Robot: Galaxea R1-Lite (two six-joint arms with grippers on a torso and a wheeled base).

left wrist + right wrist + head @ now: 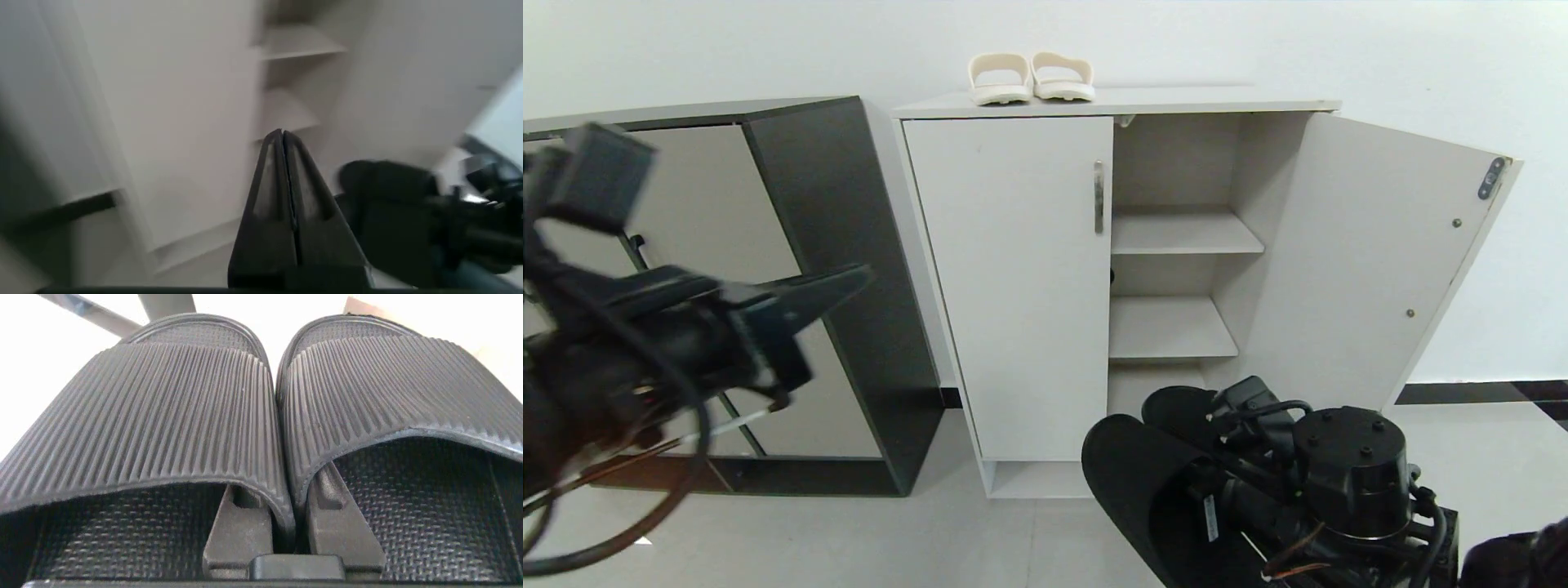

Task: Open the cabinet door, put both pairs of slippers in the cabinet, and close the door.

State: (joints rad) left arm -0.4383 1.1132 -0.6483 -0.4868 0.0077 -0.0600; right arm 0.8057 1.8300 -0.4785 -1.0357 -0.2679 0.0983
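Head view: the cabinet [1009,286] has its right door [1364,261] swung open and its shelves [1172,328] bare. Step one is done; stowing both pairs and closing are not. The cream slippers [1031,78] sit on the cabinet top, long axes front to back. The right gripper [1217,482] holds the black slippers [1139,482] low before the opening.

Left wrist view: the left gripper [283,163] has its jaws pressed together, holding nothing.

Right wrist view: the right gripper's jaws pinch the pair's adjoining inner walls; the toes apparently point away from the wrist.

Bright, even light; soft shadow inside the open cabinet [1176,163].
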